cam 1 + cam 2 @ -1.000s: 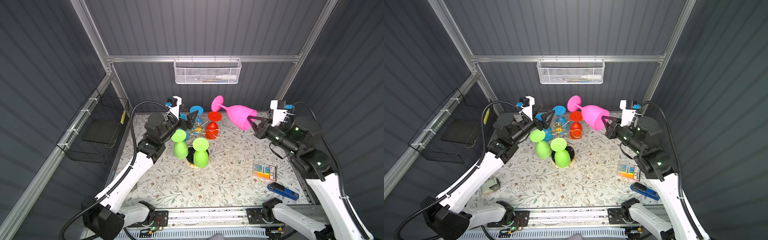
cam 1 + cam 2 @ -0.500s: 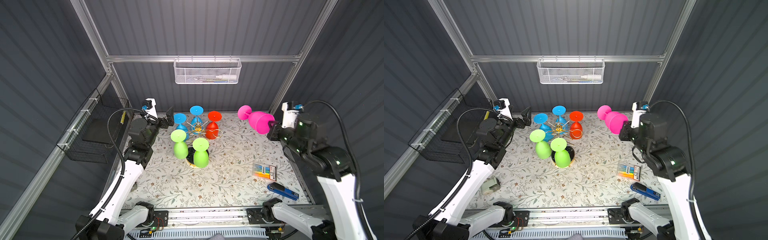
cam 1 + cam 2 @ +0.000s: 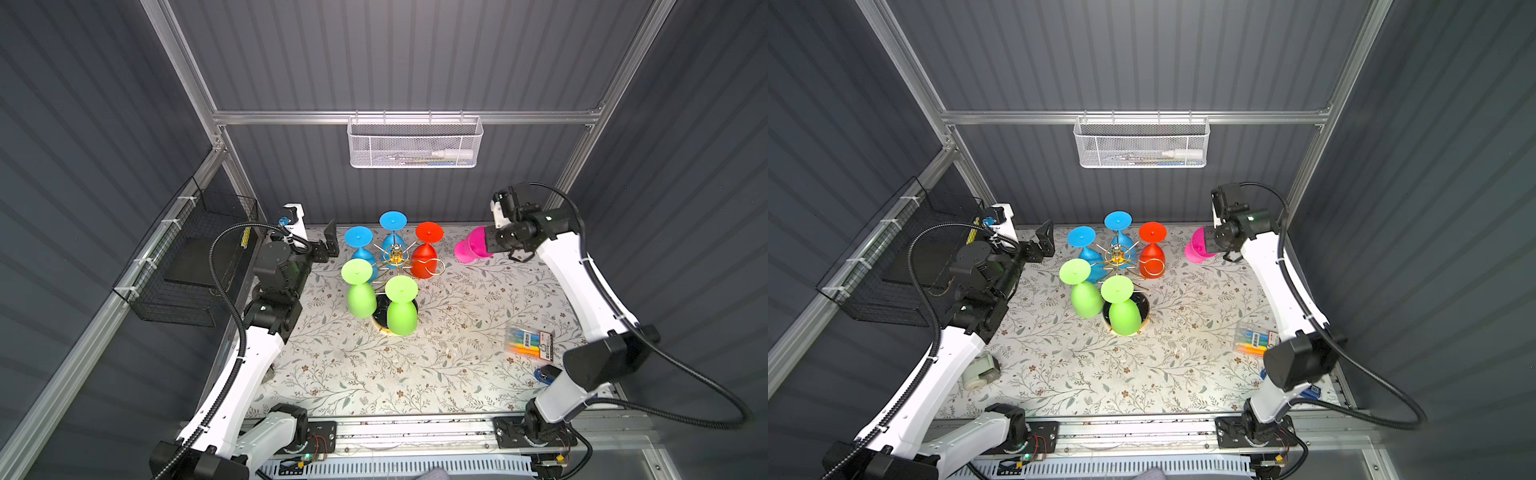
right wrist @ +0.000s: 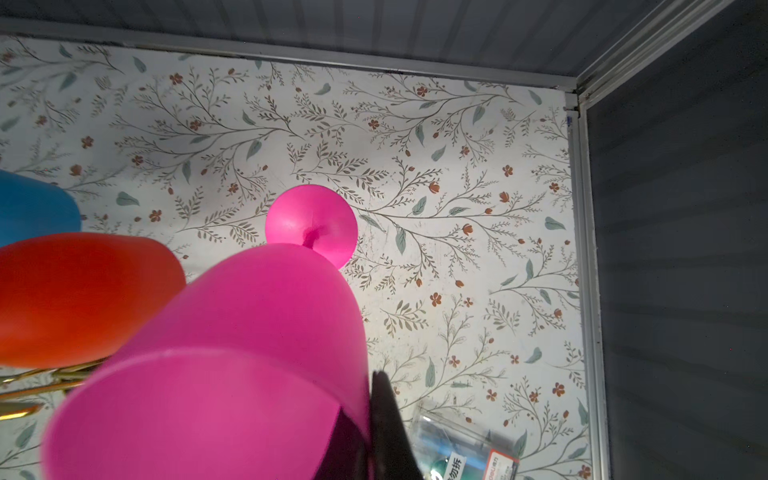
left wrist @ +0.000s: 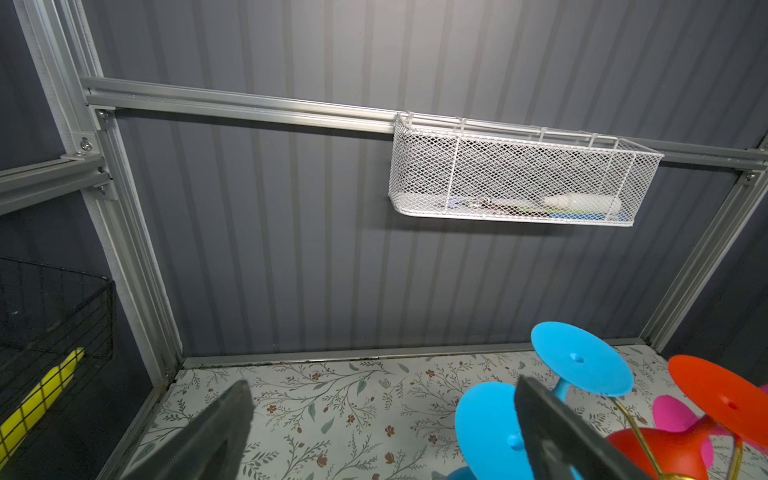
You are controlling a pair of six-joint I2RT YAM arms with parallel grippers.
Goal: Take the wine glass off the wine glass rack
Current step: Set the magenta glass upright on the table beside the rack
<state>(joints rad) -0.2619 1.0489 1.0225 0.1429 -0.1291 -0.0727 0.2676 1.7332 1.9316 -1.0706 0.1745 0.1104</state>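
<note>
Pink wine glass (image 3: pixel 469 249) off the wine glass rack (image 3: pixel 395 255), clamped in right gripper (image 3: pixel 489 245); left gripper (image 3: pixel 327 244) empty.
Both top views: floral-print table (image 3: pixel 415 374), grey ribbed walls (image 3: pixel 415 62); white mesh basket (image 3: pixel 415 143) at 12 o'clock, black wire basket (image 3: pixel 187 266) at 9. Gold wire rack stands mid-table, matte blue, red and green glasses (image 3: pixel 359 297) hung foot-up. Pink one at 3 o'clock of rack, clear of it, rim pinched by right jaws. Left gripper at 9 o'clock of rack, jaws wide apart. Left wrist: two dark fingers (image 5: pixel 224 432) spread, nothing between. Right wrist: one finger (image 4: pixel 386 415) outside pink bowl, round foot toward table; contact not discernible.
</note>
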